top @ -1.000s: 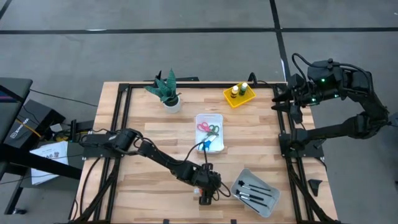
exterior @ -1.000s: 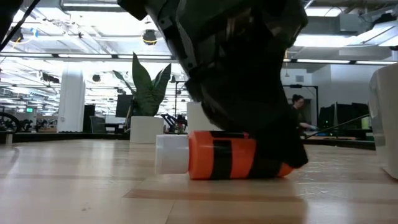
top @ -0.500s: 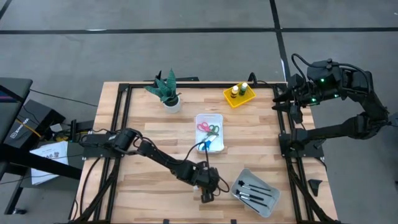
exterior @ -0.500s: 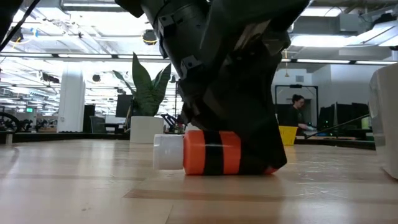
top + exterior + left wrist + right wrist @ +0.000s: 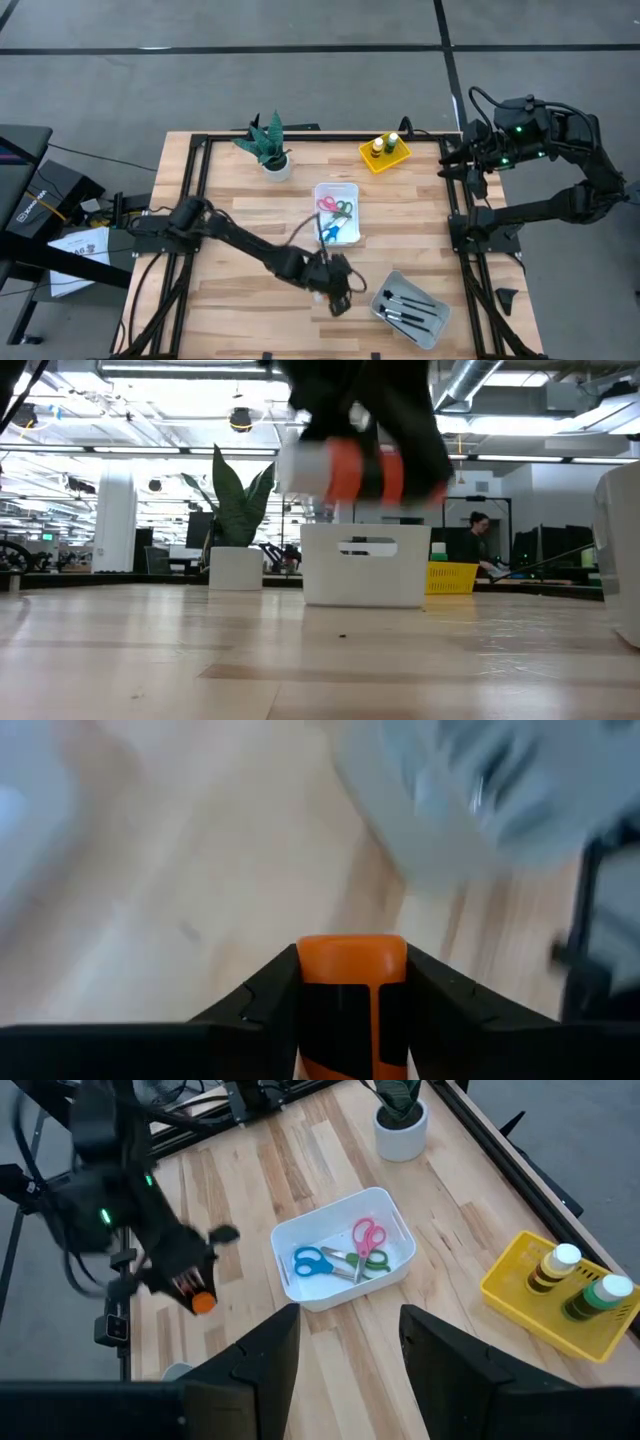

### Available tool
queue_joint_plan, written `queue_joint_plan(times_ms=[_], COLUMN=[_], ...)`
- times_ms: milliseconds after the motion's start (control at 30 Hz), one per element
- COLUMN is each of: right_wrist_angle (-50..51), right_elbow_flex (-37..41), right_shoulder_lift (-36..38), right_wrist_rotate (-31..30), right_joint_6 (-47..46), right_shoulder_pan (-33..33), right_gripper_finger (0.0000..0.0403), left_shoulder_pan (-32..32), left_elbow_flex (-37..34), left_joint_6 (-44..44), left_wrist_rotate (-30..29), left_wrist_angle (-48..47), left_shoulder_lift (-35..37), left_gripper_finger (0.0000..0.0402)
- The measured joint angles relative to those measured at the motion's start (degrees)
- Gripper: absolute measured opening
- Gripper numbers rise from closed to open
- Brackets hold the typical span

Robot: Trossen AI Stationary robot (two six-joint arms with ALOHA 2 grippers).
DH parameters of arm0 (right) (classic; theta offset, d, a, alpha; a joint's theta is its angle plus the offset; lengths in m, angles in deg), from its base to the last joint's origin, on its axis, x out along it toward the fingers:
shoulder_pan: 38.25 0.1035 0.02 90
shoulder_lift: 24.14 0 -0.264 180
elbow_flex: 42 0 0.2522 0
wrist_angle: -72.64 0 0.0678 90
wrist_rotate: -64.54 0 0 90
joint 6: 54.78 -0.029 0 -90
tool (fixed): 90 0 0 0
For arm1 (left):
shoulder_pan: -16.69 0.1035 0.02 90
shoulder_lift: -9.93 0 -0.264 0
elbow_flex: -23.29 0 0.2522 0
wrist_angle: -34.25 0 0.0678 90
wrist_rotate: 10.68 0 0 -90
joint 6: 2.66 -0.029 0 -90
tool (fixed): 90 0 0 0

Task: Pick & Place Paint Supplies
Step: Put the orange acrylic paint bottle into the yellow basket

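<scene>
Where the left arm reaches across the wooden table [image 5: 240, 300], its left pincer [image 5: 335, 293] is clamped narrowly on the orange paint bottle [image 5: 358, 470], dark fingers [image 5: 262, 1000] pressed against both sides, the white cap sticking out sideways. A second ago that bottle lay flat on the boards under the descending pincer; now it hangs clear above them, just left of the grey tray [image 5: 412, 310] of brushes, though blur hides the exact tilt. Behind stand the white tray [image 5: 336, 187] with scissors [image 5: 340, 1258] and the yellow tray [image 5: 385, 155]. Far right, the right pincer [image 5: 447, 165] waits off the table with its jaws parted, unchanged.
</scene>
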Motion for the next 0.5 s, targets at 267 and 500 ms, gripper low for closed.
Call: queue_joint_plan(times_ms=[267, 500], right_wrist_angle=[0.1, -11.44], right_elbow_flex=[-0.02, 0.0], right_shoulder_lift=[2.44, 5.65], right_wrist_rotate=[-2.24, -2.45], right_joint_6=[-0.75, -2.15], right_shoulder_pan=[-0.04, -0.04], right_gripper_finger=[0.0169, 0.0169], left_shoulder_pan=[2.04, 6.46], left_elbow_flex=[0.02, 0.02], left_joint_6=[-10.22, -38.88], left_wrist_rotate=[-25.72, -29.13], left_wrist_angle=[12.78, 45.88], left_shoulder_lift=[12.3, 14.53], left_gripper_finger=[0.0135, 0.0135])
